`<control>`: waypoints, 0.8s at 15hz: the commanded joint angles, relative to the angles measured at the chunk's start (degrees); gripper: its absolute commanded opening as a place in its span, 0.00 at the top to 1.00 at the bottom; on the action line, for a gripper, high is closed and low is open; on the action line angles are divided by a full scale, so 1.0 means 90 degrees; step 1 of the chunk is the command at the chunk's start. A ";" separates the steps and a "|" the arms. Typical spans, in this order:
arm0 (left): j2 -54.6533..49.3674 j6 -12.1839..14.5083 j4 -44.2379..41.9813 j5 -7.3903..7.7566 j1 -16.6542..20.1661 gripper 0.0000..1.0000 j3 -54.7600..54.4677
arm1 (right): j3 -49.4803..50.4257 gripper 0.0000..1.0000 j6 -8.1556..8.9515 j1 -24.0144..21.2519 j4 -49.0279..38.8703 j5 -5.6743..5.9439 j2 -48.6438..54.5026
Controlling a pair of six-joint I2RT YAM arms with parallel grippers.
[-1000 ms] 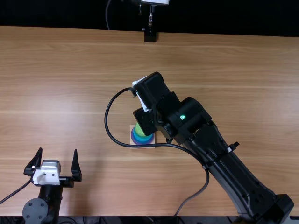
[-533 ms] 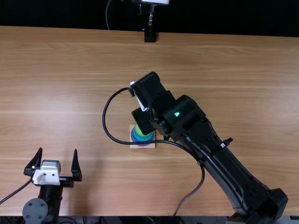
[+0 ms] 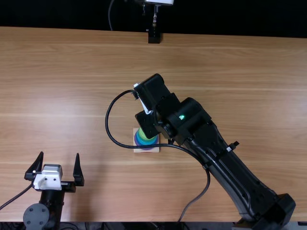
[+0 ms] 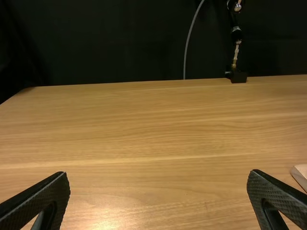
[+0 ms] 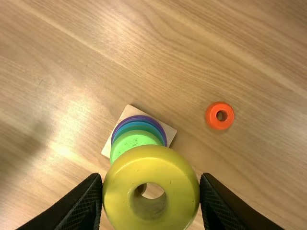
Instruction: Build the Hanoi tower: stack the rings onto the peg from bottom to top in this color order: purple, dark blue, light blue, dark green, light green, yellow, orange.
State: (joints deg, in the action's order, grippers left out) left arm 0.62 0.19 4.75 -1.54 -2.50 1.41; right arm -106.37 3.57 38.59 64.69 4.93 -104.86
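Clasping the yellow ring [image 5: 120, 187], the right pincer [image 3: 147, 123] hangs near the stack [image 5: 134, 138] — left pincer [image 3: 60, 154] wide.

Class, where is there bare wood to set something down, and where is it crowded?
Bare wood lies between the left pincer and the wooden base, and along the table's far edge, beyond the right arm. The base is crowded: stacked rings, the right pincer gripping the yellow ring, and the orange ring nearby.
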 commanded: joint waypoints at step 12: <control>-0.0069 0.0085 0.0105 -0.0063 0.0073 0.00 -0.0157 | -0.0008 1.00 0.0060 0.0224 0.0015 -0.0360 -0.0029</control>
State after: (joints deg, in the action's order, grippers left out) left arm 0.62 0.23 4.73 -1.56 -2.50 1.41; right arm -106.37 3.57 39.29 64.73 3.16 -104.86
